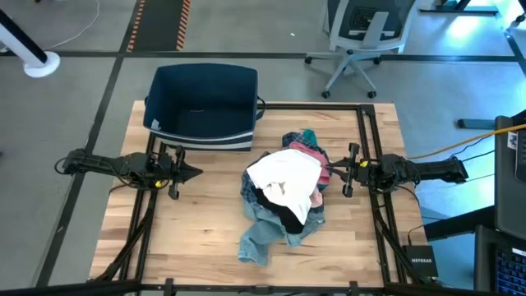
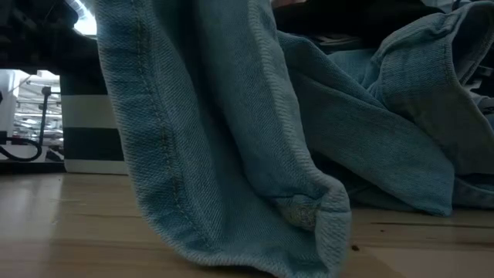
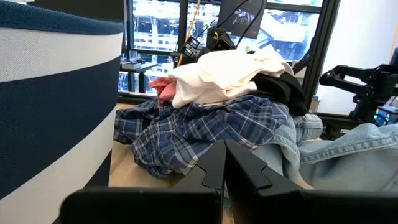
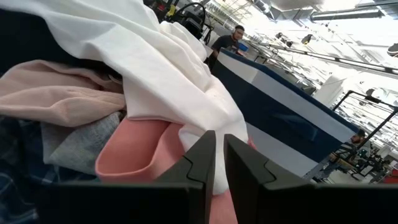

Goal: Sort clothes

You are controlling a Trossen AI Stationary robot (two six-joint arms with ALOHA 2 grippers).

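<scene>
Sitting heaped at table centre, the clothes (image 1: 283, 193) are lying toward 9 o'clock from the right gripper (image 1: 339, 171), which is nearly closed, gripping nothing, touching the pink top (image 4: 149, 152) (the nearer arm); the left gripper (image 1: 197, 172), shut and empty, is waiting well apart.

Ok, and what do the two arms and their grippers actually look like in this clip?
Both arms are dark, nearly black, jointed builds lying along the table's side edges, with black cabling trailing behind them. The left gripper and right gripper each end in two flat, angular black fingers with stepped inner edges. A small yellow marking shows on each near the wrist.
</scene>
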